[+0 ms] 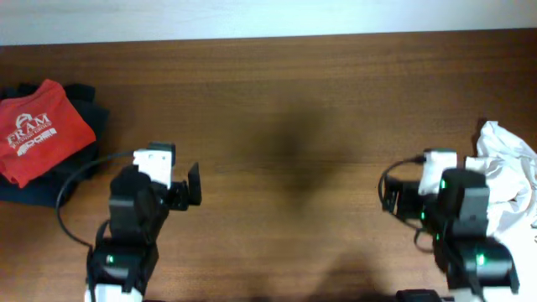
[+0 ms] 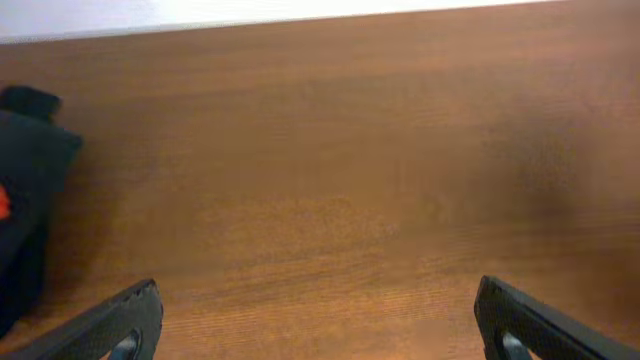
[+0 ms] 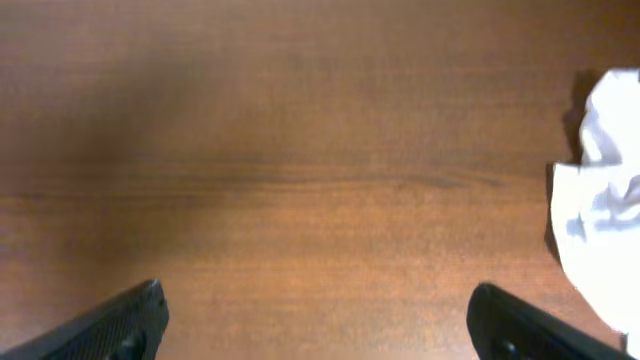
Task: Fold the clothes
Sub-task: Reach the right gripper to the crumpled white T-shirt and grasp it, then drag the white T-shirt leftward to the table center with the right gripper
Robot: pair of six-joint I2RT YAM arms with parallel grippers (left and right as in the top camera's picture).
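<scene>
The clothes [image 1: 508, 180] are a crumpled white heap at the table's right edge; in the right wrist view the clothes [image 3: 600, 220] show at the far right. My right gripper [image 1: 436, 180] sits just left of the heap, apart from it. In its own view the right gripper [image 3: 318, 295] stands open over bare wood. Near the front left, my left gripper [image 1: 159, 172] is far from the heap. The left gripper [image 2: 318, 300] is open with nothing between its fingers.
A red shirt with white lettering [image 1: 38, 130] lies on a dark folded garment [image 1: 84, 105] at the far left; the dark garment [image 2: 25, 200] shows at the left wrist view's edge. The brown wooden table [image 1: 294, 126] ends at a pale far edge.
</scene>
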